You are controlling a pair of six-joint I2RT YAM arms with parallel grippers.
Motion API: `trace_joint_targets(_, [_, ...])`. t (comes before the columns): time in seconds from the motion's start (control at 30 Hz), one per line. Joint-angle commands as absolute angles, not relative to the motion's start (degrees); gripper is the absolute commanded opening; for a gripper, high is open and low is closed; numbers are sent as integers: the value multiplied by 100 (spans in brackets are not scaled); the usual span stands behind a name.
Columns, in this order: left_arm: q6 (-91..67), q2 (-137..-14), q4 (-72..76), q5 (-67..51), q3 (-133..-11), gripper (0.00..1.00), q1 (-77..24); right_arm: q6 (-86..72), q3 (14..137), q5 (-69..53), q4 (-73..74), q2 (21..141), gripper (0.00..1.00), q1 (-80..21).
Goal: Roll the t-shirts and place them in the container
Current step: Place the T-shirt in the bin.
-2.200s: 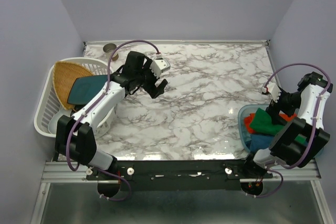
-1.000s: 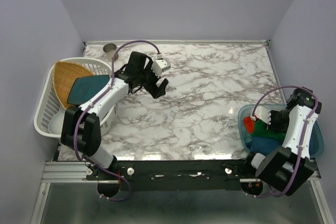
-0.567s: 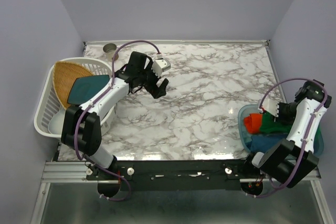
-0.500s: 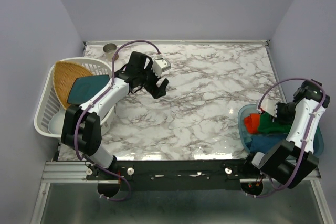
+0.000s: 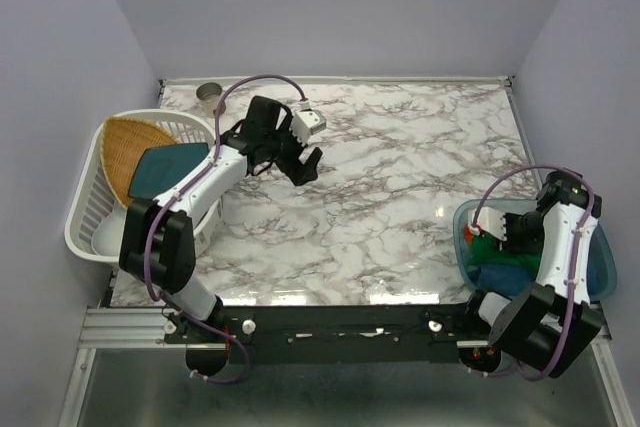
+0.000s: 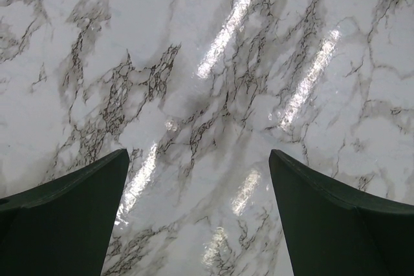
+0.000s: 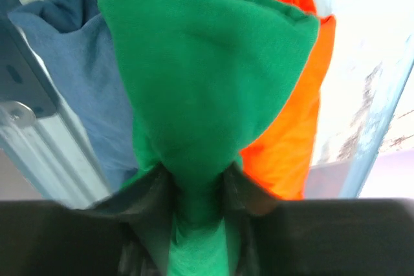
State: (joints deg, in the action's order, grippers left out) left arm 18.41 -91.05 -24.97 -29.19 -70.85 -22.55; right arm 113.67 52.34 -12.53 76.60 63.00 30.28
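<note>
Your right end effector [image 7: 197, 192] has dropped lower into the blue plastic bin [image 5: 462, 219] since half a second ago; you have it clamped on a bunched peak of soft green t-shirt [image 7: 207, 82], orange tee [image 7: 294, 121] and blue tee [image 7: 97, 95] alongside. Left end effector [image 6: 197, 218] spread open over glossy marbled worktop [image 6: 213, 63]

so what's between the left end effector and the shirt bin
Just bare marble table from the left end effector to the bin, seen in the top view.
</note>
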Motion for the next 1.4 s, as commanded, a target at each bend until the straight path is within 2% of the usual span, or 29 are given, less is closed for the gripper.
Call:
trace_joint_targets(0.0, [1749,-9202,-2487,-3085,-7321,99,-2224,15460,5360,-1441,8402,6240,100,2997])
trace_joint_targets(0.17, [1793,-9132,-2575,-3111,-7505,99,-2224,15328,6186,-2047,8736,6039,100,2997])
trace_joint_targets(0.37, [1986,-8939,-2864,-3120,-7953,99,-2224,14135,7223,-3048,8736,5968,100,3006])
trace_joint_targets(0.47, [2196,-8833,-3058,-3190,-8103,99,-2224,12731,6780,-3208,8256,5688,100,2997])
trace_joint_targets(0.5, [2232,-8790,-3093,-3208,-8121,99,-2224,11769,6585,-3182,8079,5600,100,2997])
trace_joint_targets(0.63, [2215,-8754,-3287,-3269,-8209,99,-2224,9602,6029,-2620,7865,5537,100,3006])
trace_joint_targets(0.7, [2171,-8719,-3340,-3331,-8200,99,-2224,8576,6212,-2444,8330,5746,83,2997])
trace_joint_targets(0.73, [2145,-8710,-3340,-3340,-8191,99,-2224,8291,6266,-2443,8515,5809,50,3006])
trace_joint_targets(0.8, [2083,-8753,-3349,-3375,-8191,99,-2215,7389,6223,-2382,8745,5775,16,3006])
trace_joint_targets(0.83, [2048,-8789,-3366,-3392,-8218,99,-2224,7226,5996,-2347,8745,5539,2,3006])
trace_joint_targets(1.0, [2039,-9061,-3621,-3402,-8595,99,-2224,7312,4932,-1601,8719,4914,1,3006])
trace_joint_targets(1.23, [2092,-9448,-3928,-3348,-9079,99,-2224,7532,4720,-635,8526,5430,1,3514])
trace_joint_targets(1.37, [1952,-9606,-3920,-3314,-9255,99,-2224,7918,4465,358,7632,5669,1,4007])
